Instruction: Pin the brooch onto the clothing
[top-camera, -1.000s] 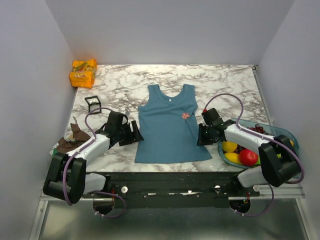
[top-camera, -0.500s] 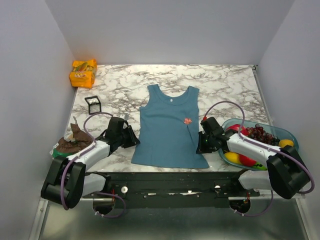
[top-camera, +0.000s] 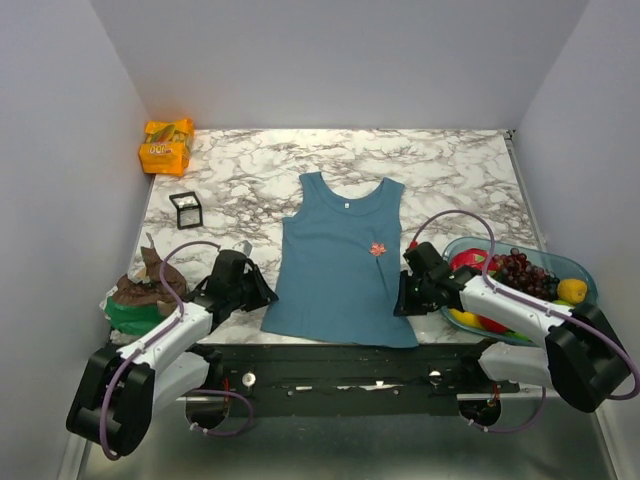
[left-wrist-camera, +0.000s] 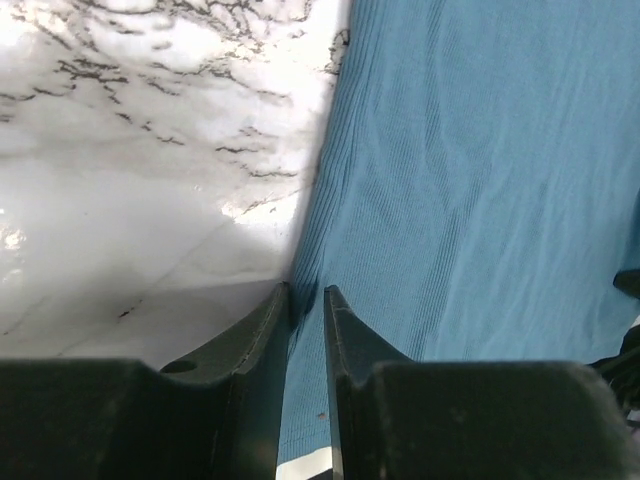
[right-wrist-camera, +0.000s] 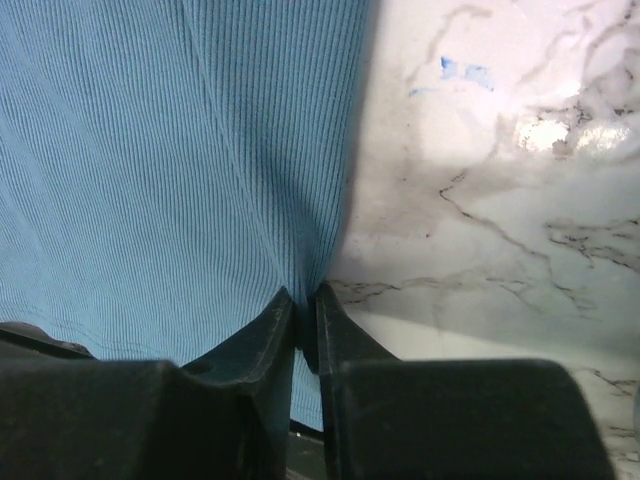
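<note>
The clothing (top-camera: 338, 262) is a teal-blue sleeveless top in a fine ribbed knit, with a scoop neck and a small white label just inside the neckline. It lies flat, front up, on the marble worktop (top-camera: 450, 170), about midway between the two arms. Its long axis runs from the near edge towards the back wall. The straps and neck point away from the arms, and the hem lies along the near edge, flaring wider than the shoulders.

The brooch (top-camera: 377, 249), a tiny red-orange flower, sits on the chest of the fabric. It is towards the robot's right side, below that armhole.

The left end effector (top-camera: 262, 293) is at the lower left side seam. In its wrist view the two fingers (left-wrist-camera: 262, 335) stand close together with only a narrow slit between them, pinching the edge of the blue fabric where it meets the marble. The right end effector (top-camera: 402, 298) mirrors it at the lower right seam. Its tips are nearly touching and nip the fabric edge there.

A clear tray of fruit (top-camera: 575, 265) stands beside the right arm. A small black-framed box (top-camera: 185, 208) and an orange packet (top-camera: 167, 146) sit towards the far left corner.
</note>
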